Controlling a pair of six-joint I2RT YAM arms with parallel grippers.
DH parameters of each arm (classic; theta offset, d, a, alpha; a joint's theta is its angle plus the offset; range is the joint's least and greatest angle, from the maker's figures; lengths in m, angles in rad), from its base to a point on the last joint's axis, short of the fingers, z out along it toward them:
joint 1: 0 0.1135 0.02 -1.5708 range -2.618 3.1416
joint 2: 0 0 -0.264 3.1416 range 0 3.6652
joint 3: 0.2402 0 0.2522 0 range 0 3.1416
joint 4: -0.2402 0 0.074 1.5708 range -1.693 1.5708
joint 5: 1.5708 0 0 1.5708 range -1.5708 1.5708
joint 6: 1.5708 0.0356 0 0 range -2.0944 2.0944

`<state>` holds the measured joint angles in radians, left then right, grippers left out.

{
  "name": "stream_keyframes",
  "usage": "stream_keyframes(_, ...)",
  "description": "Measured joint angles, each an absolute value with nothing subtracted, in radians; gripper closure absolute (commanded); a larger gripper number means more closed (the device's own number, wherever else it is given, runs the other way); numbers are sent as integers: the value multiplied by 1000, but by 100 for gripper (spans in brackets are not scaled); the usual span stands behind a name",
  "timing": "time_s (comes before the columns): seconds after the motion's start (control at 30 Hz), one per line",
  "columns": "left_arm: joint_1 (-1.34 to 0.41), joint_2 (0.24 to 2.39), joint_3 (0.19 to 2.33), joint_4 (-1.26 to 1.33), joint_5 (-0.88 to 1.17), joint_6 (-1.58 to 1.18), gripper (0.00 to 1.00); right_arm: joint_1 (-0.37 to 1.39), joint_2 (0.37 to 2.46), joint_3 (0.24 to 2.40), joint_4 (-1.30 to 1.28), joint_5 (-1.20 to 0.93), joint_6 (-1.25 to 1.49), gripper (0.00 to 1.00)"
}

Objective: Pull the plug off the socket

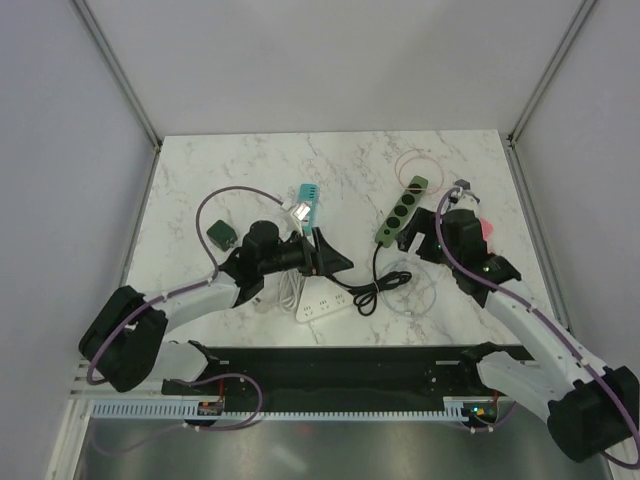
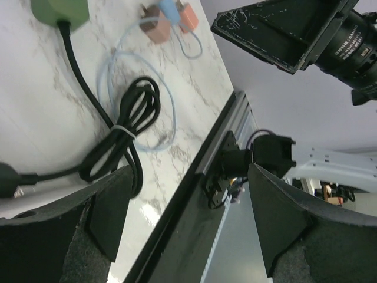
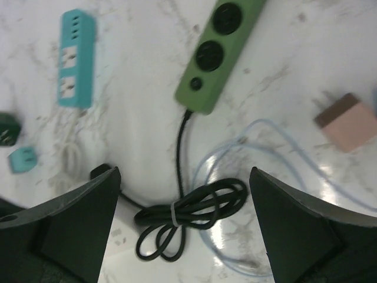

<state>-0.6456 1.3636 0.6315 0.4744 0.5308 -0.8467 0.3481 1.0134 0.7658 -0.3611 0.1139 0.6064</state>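
Plug (image 3: 100, 170): black, seated in the white power strip (image 1: 322, 310) by the middle of the counter's (image 1: 200, 170) near edge.
Axis: the strip's long side lies roughly along that edge. The plug probably points down into it, its cord (image 1: 372, 291) trailing right.
Left end effector (image 1: 335, 258): open, empty, just beyond the strip.
Right end effector (image 1: 415, 238): open, empty, beside the green power strip (image 1: 400, 210).
Risk: unheld, the strip may lift with the plug, and a sideways pull could jam it.

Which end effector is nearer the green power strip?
Right. The right end effector is at the near end of the green power strip; the left end effector is farther left.
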Motion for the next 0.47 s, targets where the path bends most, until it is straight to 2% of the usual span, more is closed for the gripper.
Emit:
stream_keyframes(0.2,-652,1185,339,658,562,-908,14,466,805,485,-153,-16,751,2)
stream_keyframes(0.47,-652,894,74,733,602,-949,13,482,528,235,-30,-48,850,2)
